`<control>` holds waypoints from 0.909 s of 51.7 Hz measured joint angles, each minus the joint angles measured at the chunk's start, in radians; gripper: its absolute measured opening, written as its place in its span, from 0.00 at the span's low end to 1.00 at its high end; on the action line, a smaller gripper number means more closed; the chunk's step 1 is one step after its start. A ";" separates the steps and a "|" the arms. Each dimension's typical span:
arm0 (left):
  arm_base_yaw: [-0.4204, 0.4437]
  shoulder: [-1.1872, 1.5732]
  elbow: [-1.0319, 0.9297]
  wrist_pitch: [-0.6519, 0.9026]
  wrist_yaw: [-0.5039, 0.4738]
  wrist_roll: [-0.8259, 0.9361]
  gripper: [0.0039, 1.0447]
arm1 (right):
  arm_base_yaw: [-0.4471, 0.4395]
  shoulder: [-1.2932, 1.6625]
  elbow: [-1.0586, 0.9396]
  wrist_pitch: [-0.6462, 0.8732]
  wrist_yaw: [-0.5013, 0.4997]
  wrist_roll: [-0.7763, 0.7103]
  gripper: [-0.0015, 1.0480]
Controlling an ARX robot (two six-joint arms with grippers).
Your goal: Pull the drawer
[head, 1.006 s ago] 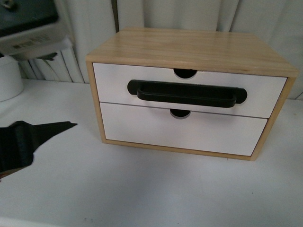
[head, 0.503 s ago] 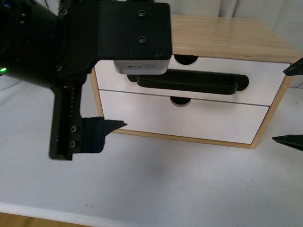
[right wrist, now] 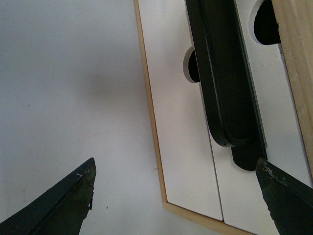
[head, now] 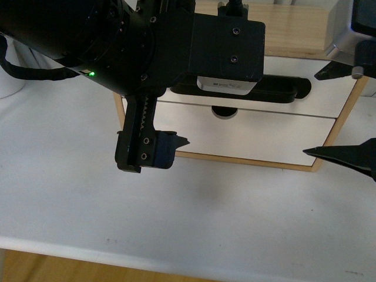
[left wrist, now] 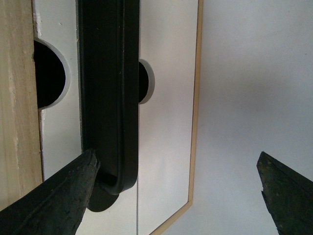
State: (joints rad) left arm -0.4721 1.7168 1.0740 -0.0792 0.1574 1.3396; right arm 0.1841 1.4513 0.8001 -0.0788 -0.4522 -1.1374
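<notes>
Left wrist view puts the drawer (left wrist: 61, 127), the upper of two in a small wooden cabinet (head: 294, 29) on the white worktop (head: 70, 194), close ahead. Its front looks level with the plain lower front (left wrist: 166, 122), so I judge it shut. The left hand (left wrist: 177, 159) is spread wide and holds nothing. One finger (left wrist: 63, 196) sits just beside the end of the black bar handle (left wrist: 110, 88), on the side nearer the cabinet top, and the other hangs well out over the worktop. Whether the near finger touches the bar I cannot tell. The right hand (right wrist: 175, 166) is likewise wide apart and empty, facing the handle's other end and apart from it.

The step in hand seems to be the reach for the handle. To do it well, I would centre the bar between the left fingers, go in until they pass over it, then close across it. Pull straight out along the drawer's run, level and slow. The cabinet looks light and may slide, so the right hand could steady it
</notes>
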 joint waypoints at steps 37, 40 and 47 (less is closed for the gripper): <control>-0.023 0.094 0.064 -0.023 -0.004 0.029 0.95 | 0.054 0.154 0.043 0.147 0.018 0.029 0.91; -0.023 0.102 0.070 -0.026 -0.009 0.029 0.95 | 0.055 0.164 0.047 0.159 0.023 0.031 0.91; -0.023 0.116 0.087 -0.047 -0.018 0.038 0.95 | 0.064 0.191 0.061 0.186 0.024 0.045 0.91</control>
State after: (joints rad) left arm -0.4953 1.8328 1.1606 -0.1257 0.1398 1.3773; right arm 0.2485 1.6424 0.8612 0.1074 -0.4278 -1.0924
